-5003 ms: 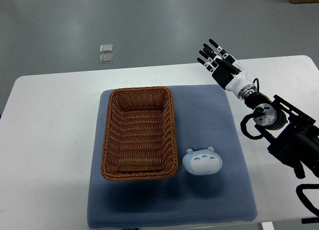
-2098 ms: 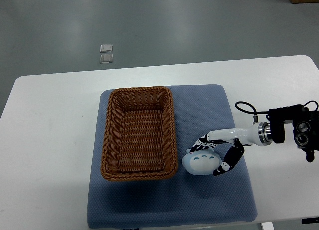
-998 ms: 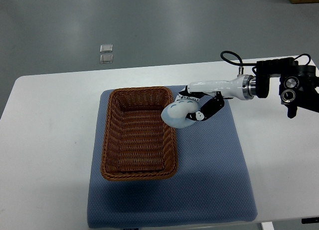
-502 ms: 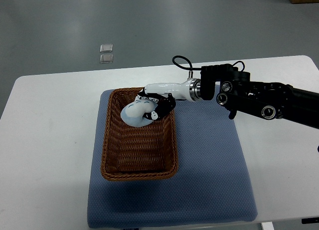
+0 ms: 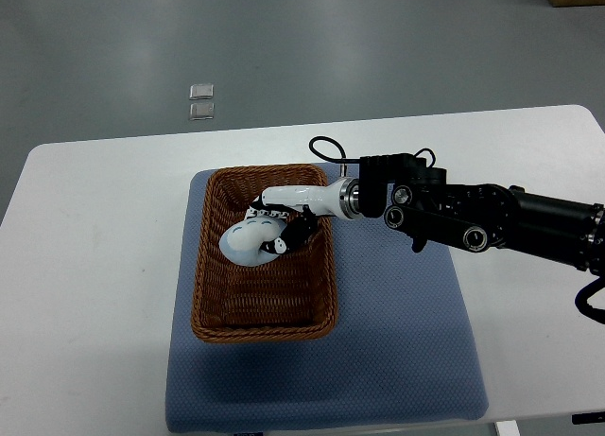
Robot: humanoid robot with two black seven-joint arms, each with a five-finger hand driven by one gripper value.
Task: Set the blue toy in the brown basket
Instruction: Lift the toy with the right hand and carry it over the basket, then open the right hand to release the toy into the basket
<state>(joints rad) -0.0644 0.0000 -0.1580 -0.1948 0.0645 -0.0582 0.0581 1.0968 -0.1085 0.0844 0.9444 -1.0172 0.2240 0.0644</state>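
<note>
The blue toy [image 5: 248, 240] is a pale blue rounded figure with a face. My right hand [image 5: 280, 220] is shut on it and holds it over the inside of the brown wicker basket [image 5: 213, 308], toward the basket's far half. The right arm reaches in from the right edge across the blue mat [image 5: 397, 341]. Whether the toy touches the basket's floor I cannot tell. The left arm is not in view.
The basket stands on the left part of the blue mat, which lies on a white table [image 5: 95, 266]. Two small clear squares [image 5: 201, 101] lie on the grey floor beyond the table's far edge.
My right hand has carried the blue toy from the mat beside the basket up and left, over the rim, and lower into the basket. The arm now stretches farther left.
</note>
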